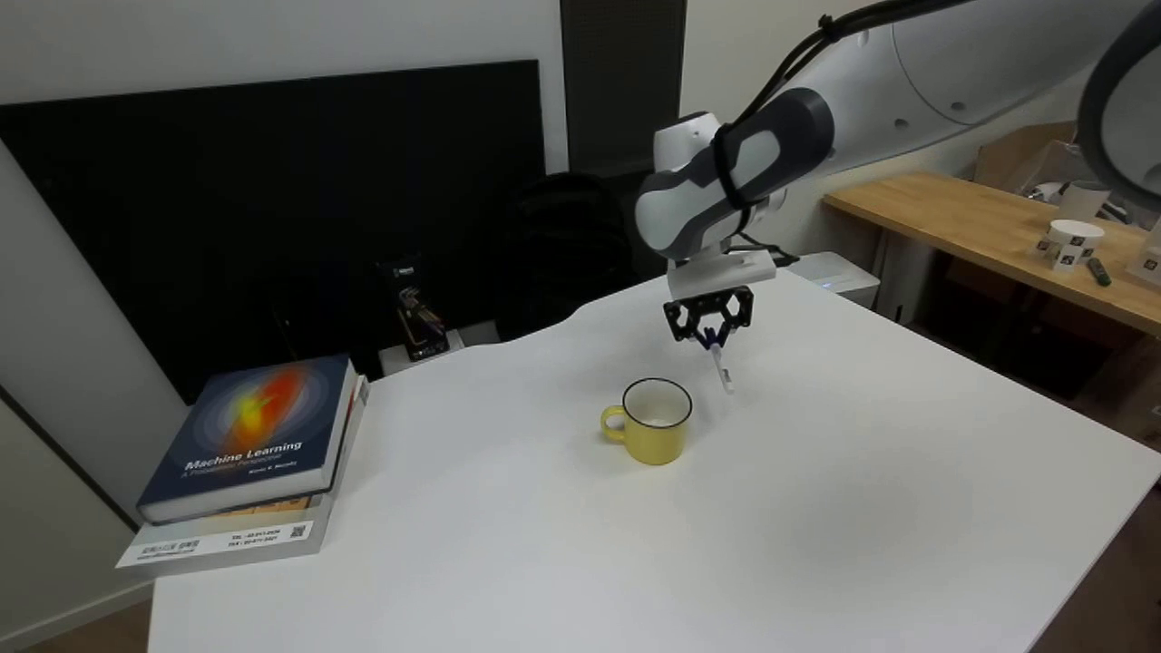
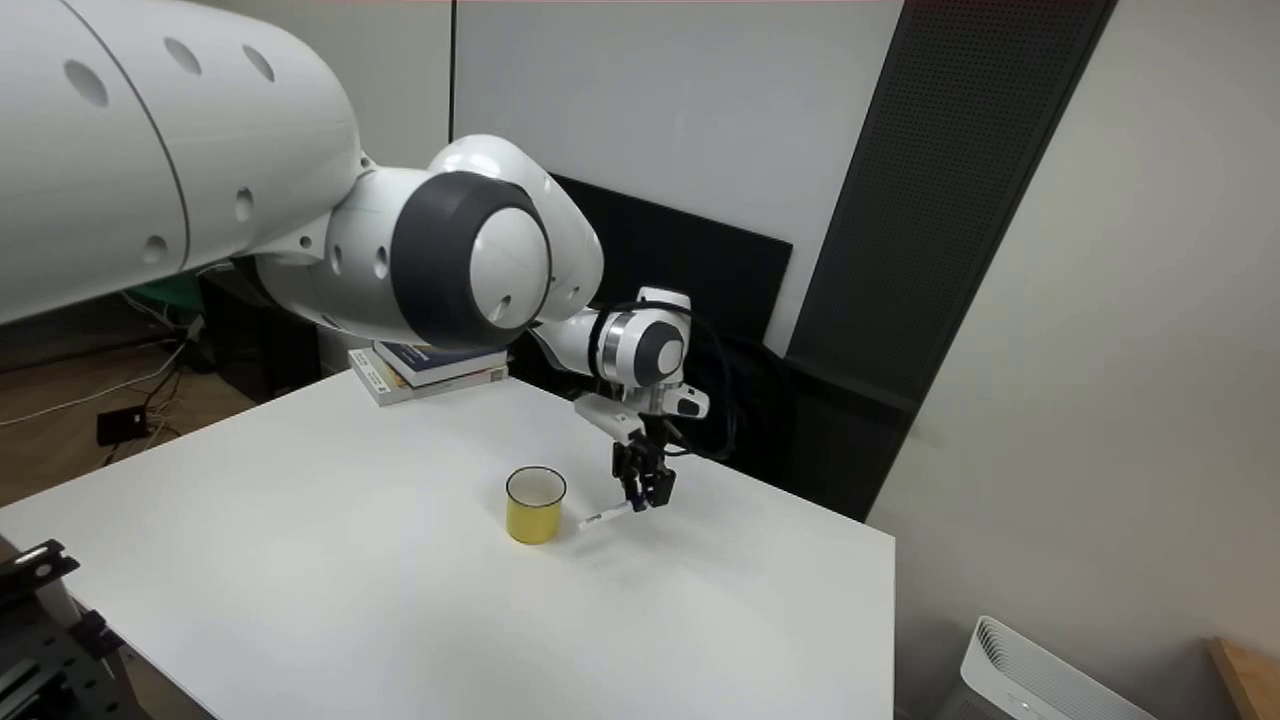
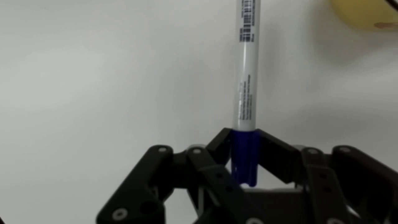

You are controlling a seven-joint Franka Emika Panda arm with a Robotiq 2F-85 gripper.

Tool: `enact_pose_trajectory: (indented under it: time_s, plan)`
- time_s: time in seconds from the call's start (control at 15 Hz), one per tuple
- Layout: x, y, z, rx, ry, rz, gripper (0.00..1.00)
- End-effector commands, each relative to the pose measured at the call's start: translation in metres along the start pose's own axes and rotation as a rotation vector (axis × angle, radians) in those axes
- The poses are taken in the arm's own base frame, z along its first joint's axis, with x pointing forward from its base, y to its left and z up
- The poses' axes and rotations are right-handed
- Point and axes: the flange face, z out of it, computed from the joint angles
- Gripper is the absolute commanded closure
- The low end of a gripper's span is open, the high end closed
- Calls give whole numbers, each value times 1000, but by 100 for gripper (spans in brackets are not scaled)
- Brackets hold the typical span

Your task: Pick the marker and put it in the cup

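Marker (image 3: pixel 245 81) was pinched at its blue cap (image 3: pixel 245 155); cup (image 1: pixel 655 444) stood near the free end.
Gripper (image 3: pixel 245 141) pressed the cap from both sides; long axis slanted outward, running past the cup. Judged: lift, sideways shift, steeper tilt needed.

Soft light brightens the white table (image 1: pixel 544 517) in both exterior views, while the greyer wrist view shows blurred shadows (image 3: pixel 271 59) beside the marker (image 3: pixel 245 90) and cup (image 3: pixel 360 14).

White, grey-banded arm (image 1: pixel 871 107), black cables (image 1: pixel 831 30), black claw (image 3: pixel 244 144).
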Motion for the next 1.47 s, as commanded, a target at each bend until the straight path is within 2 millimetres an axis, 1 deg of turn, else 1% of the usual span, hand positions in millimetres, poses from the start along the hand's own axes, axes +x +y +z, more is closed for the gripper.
enact_pose_trajectory:
  time_s: [0.0, 0.13, 0.27, 0.4, 0.67, 0.8, 1.0, 1.2, 1.4]
  plan:
    - [2, -14, -41, -34, 35, 39, 94]
    - [1, -23, -60, -33, 57, 41, 94]
    - [-3, -33, -75, -23, 77, 39, 94]
    - [-7, -45, -85, -15, 107, 29, 94]
    - [-17, -75, -100, 71, 221, 16, 94]
    - [-22, -88, -103, 138, 299, 17, 94]
    - [-33, -99, -99, 214, 398, 31, 94]
    - [-49, -99, -92, 246, 467, 42, 94]
    - [-66, -90, -91, 234, 503, 41, 94]
